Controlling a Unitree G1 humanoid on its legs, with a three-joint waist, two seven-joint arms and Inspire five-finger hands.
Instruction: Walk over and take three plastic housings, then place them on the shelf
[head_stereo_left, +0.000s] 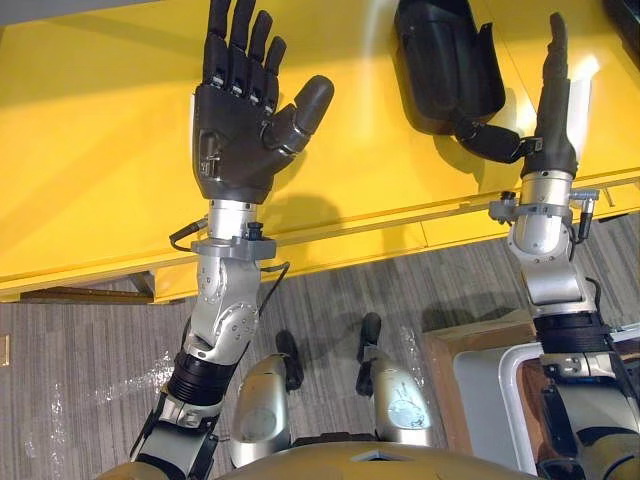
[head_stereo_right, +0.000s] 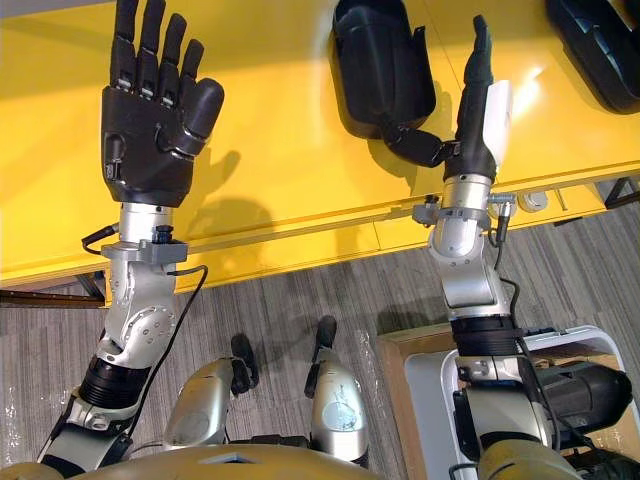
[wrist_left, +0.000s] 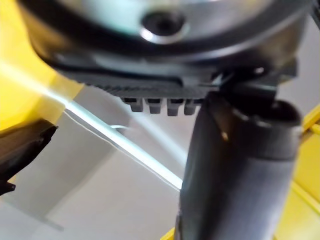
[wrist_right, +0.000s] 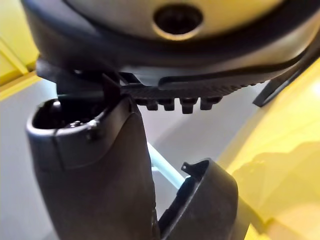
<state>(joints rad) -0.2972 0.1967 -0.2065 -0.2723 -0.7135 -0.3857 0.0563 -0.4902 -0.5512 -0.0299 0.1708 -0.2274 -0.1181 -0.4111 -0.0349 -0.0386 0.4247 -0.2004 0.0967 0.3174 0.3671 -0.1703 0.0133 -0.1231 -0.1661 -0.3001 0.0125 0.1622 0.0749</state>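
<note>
Fingers straight on left hand and right hand beside housing.

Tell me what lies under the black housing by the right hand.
The black housing rests on the yellow table. The right hand stands beside it, thumb at its near edge. Anything beneath its shell is covered.

Glossy yellow table over grey plank floor; a brown box stands lower right
</note>
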